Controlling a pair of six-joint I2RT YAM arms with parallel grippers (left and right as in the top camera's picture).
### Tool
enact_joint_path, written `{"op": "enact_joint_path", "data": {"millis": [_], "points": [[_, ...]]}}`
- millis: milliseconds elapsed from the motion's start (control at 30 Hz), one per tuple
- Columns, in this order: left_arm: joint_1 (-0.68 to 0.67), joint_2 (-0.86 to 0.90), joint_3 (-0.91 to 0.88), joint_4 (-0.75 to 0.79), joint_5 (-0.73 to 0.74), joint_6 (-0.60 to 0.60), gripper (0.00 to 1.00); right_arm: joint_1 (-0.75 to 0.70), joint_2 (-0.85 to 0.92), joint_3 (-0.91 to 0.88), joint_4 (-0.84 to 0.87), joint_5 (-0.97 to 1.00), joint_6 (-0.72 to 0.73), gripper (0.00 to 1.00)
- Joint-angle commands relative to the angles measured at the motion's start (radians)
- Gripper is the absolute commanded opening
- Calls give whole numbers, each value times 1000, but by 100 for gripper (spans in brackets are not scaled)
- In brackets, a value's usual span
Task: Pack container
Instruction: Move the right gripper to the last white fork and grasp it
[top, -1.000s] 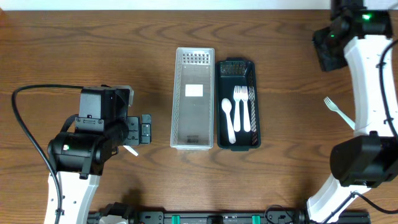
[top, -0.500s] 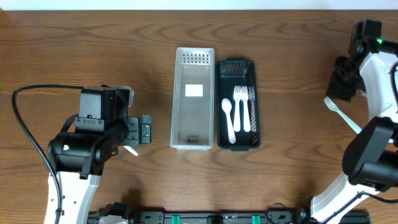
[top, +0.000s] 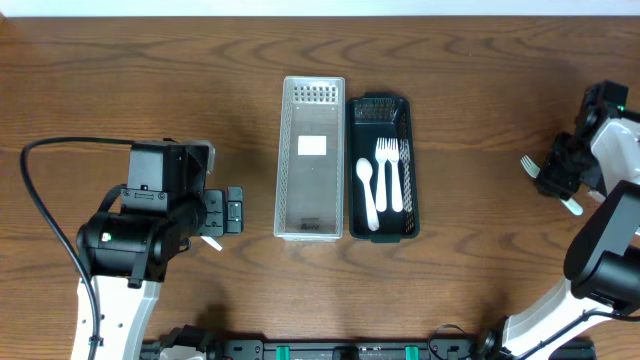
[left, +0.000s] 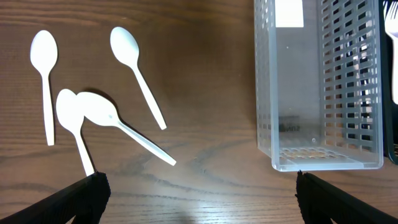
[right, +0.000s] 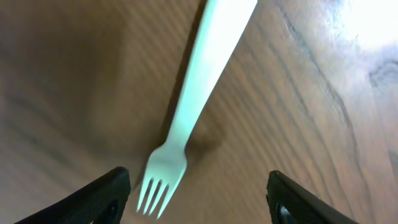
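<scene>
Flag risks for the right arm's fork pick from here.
1. The fork lies flat on the table, so the open fingers of the right gripper may scrape wood or slide off it.
2. Its tines sit nearer one finger, so closing may spin it instead of clamping.

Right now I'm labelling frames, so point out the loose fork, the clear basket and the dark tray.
loose fork (right: 189, 102): right wrist view, on its handle.
clear basket (top: 310, 190): overhead view, on its bare floor.
dark tray (top: 378, 108): overhead view, on its slotted far end.
</scene>
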Motion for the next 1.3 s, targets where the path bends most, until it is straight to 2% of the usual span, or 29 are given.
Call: {"op": "enact_joint_path", "data": {"millis": [0,333,567,733,900,1067,1267], "points": [[-2,-5,16,-7,-6,2,98,-13,9,-45,31,8,18,72],[-2,-5,16,-43,-6,2,98,-14,9,-169,192,8,18,68],[-2,-5,16,-43,-6,2,98,-22,9,-172,210,8,17,66],[-2,-5,16,-43,-6,2,98,-22,9,-172,200,-18,-29,56],[-2,-5,16,-44,-6,2,98,-23,9,-172,186,-79,-36,52],[-2,-5,16,-45,-6,2,98,-23,9,-172,177,-138,-77,42],[-2,-5,16,-48,-6,2,98,-23,9,-172,134,-164,-77,37]]}}
